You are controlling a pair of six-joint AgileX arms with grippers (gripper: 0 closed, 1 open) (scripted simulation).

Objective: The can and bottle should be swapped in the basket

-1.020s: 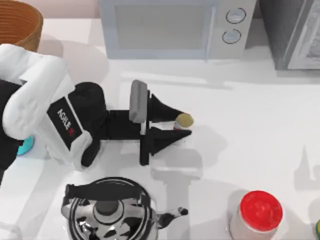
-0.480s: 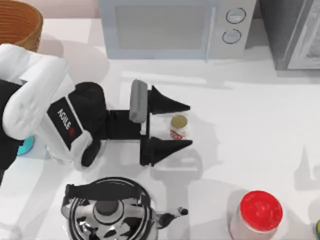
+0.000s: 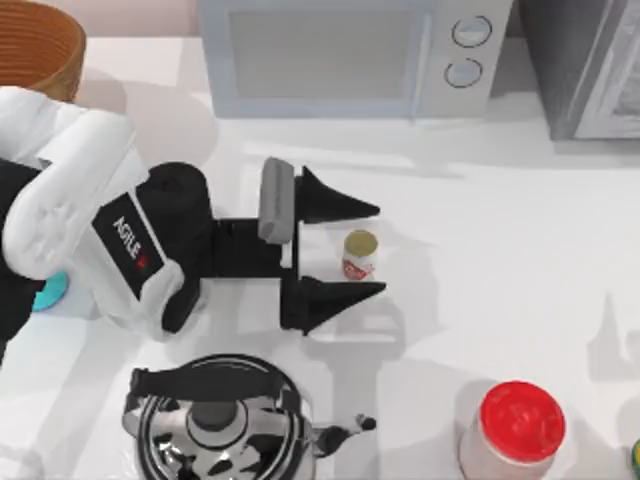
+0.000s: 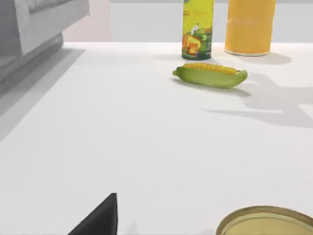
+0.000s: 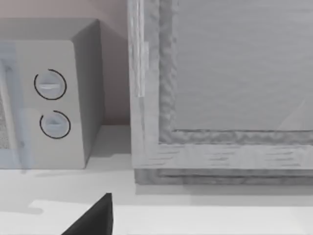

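Observation:
The can stands upright on the white table, a small white cylinder with a red label and gold top. My left gripper is open around it, one black finger on either side and neither touching. Its gold top also appears close up in the left wrist view. The wicker basket sits at the far left corner, cut off by the picture's edge. Beneath my left arm, a teal patch of the bottle peeks out at the left edge. My right arm is parked, its wrist camera facing the microwave.
A steel kettle stands at the front, close to the left gripper. At the front right is a red-lidded jar, with the microwave along the back. A corn cob, a yellow-green tin and an orange cylinder lie farther off.
The left gripper's fingers, shut on the can a second ago, have spread apart. The can now stands free on the table between them.

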